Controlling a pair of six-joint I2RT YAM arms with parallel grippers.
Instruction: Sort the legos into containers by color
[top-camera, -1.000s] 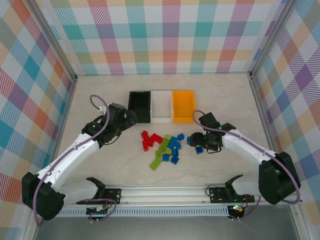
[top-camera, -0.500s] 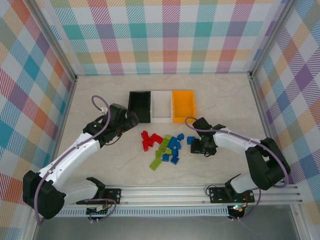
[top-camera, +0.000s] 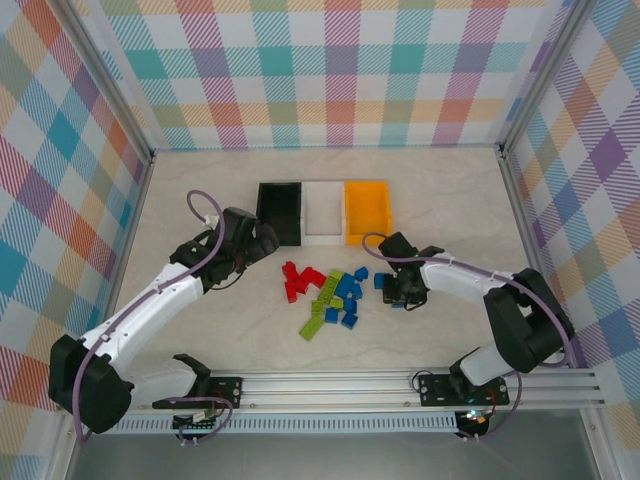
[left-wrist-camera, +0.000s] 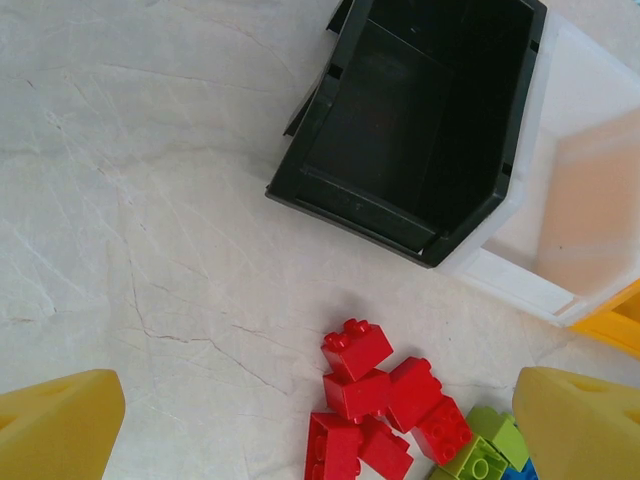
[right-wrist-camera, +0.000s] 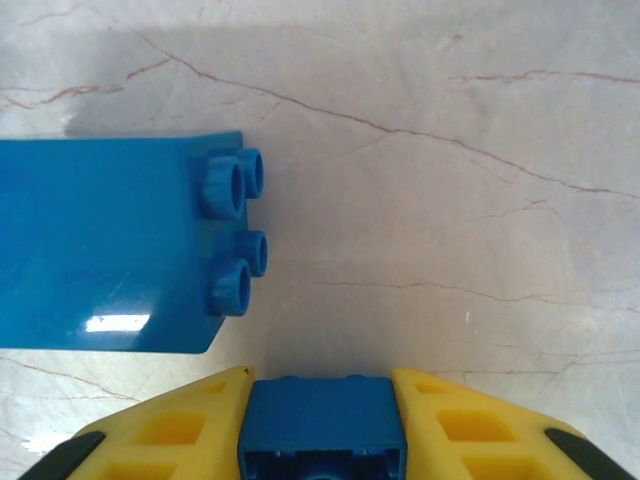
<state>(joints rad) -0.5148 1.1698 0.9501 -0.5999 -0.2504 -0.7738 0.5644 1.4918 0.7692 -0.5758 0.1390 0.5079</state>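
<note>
Right pincer (right-wrist-camera: 320, 408): clenched on blue brick (right-wrist-camera: 322, 432) (second blue brick (right-wrist-camera: 110, 260) just beside). Left pincer (left-wrist-camera: 320, 425): released, over red bricks (left-wrist-camera: 385, 405).

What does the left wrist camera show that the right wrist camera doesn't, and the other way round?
Left wrist view: the black plastic bin, the white plastic bin beside it, a corner of the orange-yellow plastic bin, a cluster of red plastic bricks, a lime green brick, and the left gripper open. Right wrist view: the right gripper closed on a small blue plastic brick, with a larger blue brick lying on its side just ahead. Both: the pale marbled tabletop and yellow fingers at the bottom edge.
</note>
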